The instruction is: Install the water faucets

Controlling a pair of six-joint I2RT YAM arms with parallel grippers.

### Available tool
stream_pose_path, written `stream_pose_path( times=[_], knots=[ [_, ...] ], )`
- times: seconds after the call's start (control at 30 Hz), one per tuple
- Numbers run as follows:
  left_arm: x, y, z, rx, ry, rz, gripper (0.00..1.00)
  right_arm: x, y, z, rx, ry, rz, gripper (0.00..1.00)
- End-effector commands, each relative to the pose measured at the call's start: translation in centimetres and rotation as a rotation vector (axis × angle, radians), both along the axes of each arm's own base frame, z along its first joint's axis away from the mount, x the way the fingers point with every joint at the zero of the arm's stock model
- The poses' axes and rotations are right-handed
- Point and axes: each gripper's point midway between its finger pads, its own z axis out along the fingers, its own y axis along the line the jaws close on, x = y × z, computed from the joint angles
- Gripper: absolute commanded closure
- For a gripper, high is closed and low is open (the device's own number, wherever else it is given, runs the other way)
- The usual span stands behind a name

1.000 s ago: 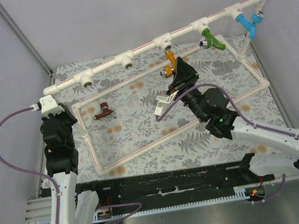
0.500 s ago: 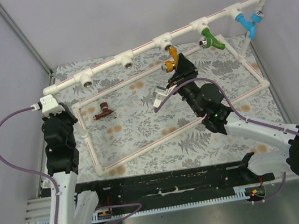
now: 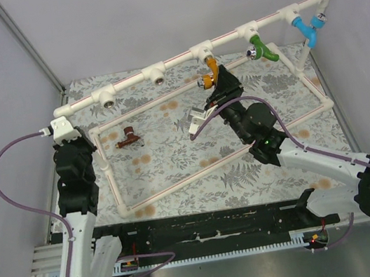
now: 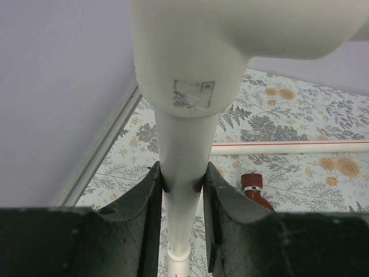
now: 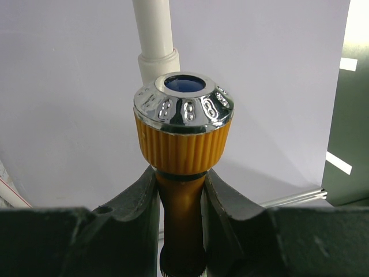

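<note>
1. Right gripper (image 5: 180, 187): jaws closed on the neck of the orange-yellow faucet (image 5: 183, 141), which sits just under a middle fitting of the far pipe rail (image 3: 172, 61).
2. Left gripper (image 4: 182, 186): jaws clamped on the upright white pipe (image 4: 183, 138), far left of the table (image 3: 176, 168).
3. Dark reddish-brown faucet (image 3: 127, 139): lies on the table, left of centre, apart from both grippers.
</note>
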Motion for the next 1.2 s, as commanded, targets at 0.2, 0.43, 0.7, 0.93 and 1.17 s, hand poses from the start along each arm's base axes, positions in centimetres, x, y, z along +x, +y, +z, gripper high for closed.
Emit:
stream_pose_path(
  times=[0.2,0.43,0.7,0.93,1.17],
  knots=[
    [-0.3,-0.3,-1.1,-0.019,0.045,0.003,0.98,-0.1,0.6,2.4,-0.02,-0.063,0.015,1.0],
    [-0.5,-0.3,-1.1,-0.008,0.05,0.005,0.98,-0.3,1.0,0.9,-0.063,0.015,0.055,1.0],
    [-0.7,-0.2,-1.5,-0.003,0.06,0.016,0.98,1.3,-0.7,-0.6,-0.1,0.075,0.002,1.0],
    [-1.0,-0.5,-1.6,0.0,0.058,0.011,0.98,2.0,-1.1,-0.3,-0.085,0.084,-0.002,1.0],
    [-1.0,-0.5,-1.9,0.001,0.058,0.011,0.98,2.7,-1.0,-0.6,0.109,0.157,0.018,1.0]
  ],
)
